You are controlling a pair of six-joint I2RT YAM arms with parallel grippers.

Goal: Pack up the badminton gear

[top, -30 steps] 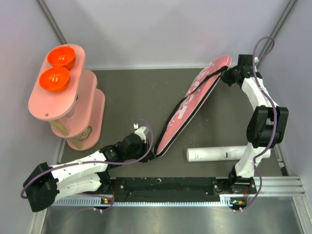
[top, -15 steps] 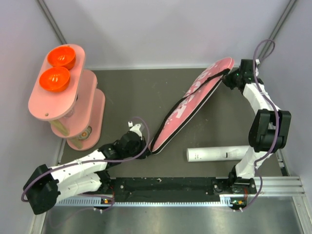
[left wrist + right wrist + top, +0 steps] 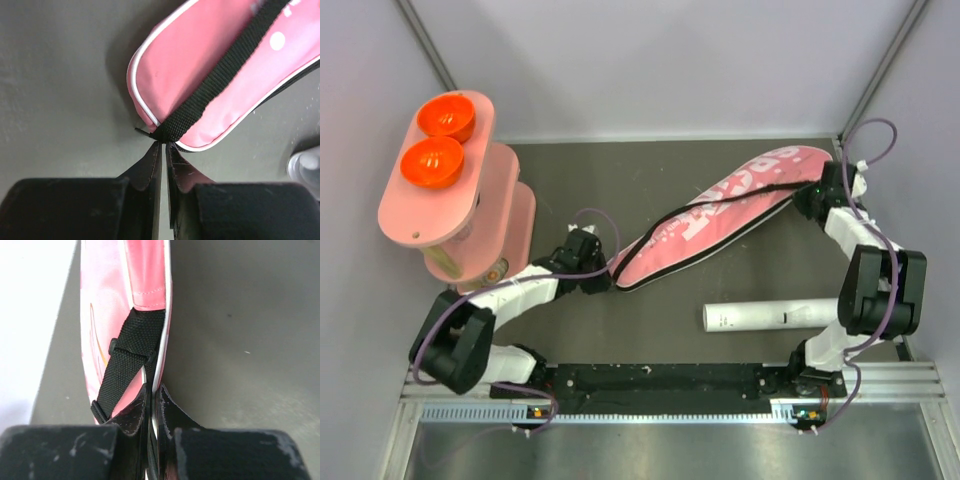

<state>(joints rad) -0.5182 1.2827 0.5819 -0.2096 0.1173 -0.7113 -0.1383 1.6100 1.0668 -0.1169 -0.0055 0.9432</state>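
Observation:
The pink racket-shaped bag [image 3: 720, 215] lettered in white lies slantwise across the mat, its black strap [image 3: 740, 195] along the top. My left gripper [image 3: 610, 272] is shut on the bag's narrow end where the strap [image 3: 225, 70] is sewn in, fingertips meeting there [image 3: 162, 143]. My right gripper [image 3: 812, 200] is shut on the rim of the bag's wide end [image 3: 105, 315], beside the strap's anchor [image 3: 127, 365], jaws pinching the white piping [image 3: 154, 390]. The long white tube [image 3: 770, 316] lies on the mat near the right arm's base. No rackets or shuttlecocks are in view.
The pink oval stand [image 3: 470, 220] with two orange bowls [image 3: 446, 117] [image 3: 432, 160] stands at the far left, close to my left arm. Walls close the back and sides. The black rail [image 3: 660, 380] runs along the near edge.
The bag has swung from a steep diagonal to a flatter one. My left gripper carried its narrow end away from the near edge and leftward; my right gripper carried the wide end right and nearer.

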